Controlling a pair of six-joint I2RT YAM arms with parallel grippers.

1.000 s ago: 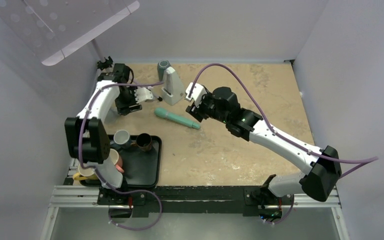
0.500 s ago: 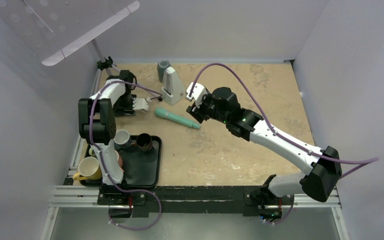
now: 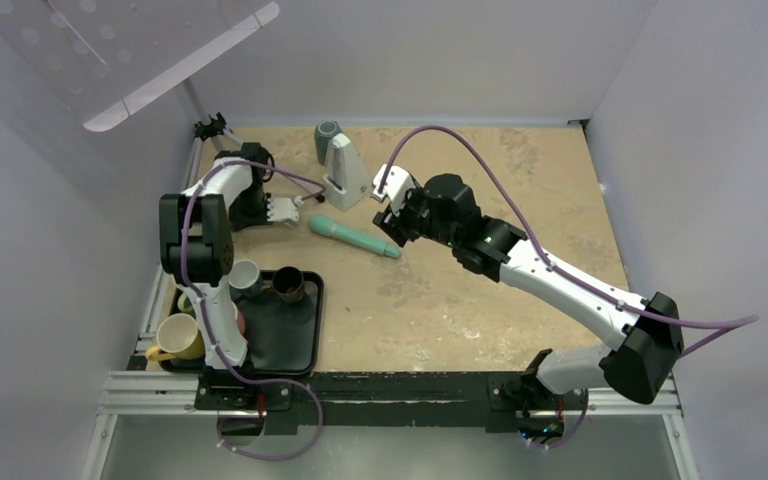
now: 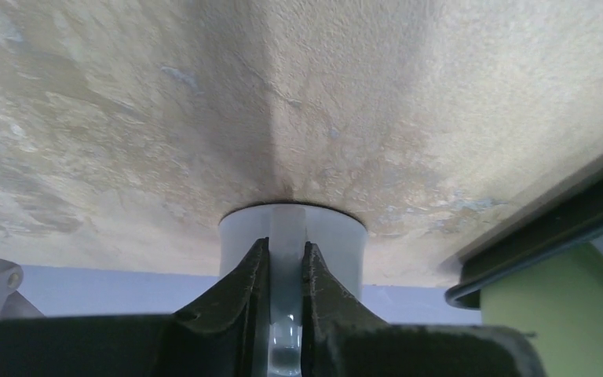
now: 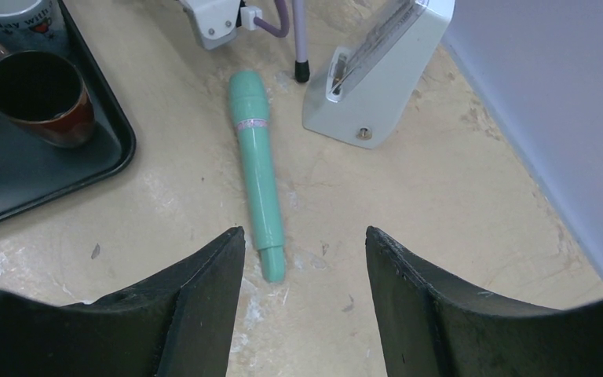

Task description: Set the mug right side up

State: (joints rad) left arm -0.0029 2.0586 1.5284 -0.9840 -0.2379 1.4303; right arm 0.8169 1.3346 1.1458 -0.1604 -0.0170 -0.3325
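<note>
Left gripper (image 4: 285, 247) clenched on the handle of the pale grey ceramic mug (image 4: 338, 251), low centre of left wrist view. Mug straight ahead, one end flat against the beige counter (image 4: 361, 94), probably mouth-down. Right gripper (image 5: 305, 236) released, well apart.

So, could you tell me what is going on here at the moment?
The left gripper is shut on the handle of a pale grey mug whose end rests on the beige stone-patterned table. The right gripper hangs open above a mint-green plastic stick lying on the table, holding nothing.
</note>
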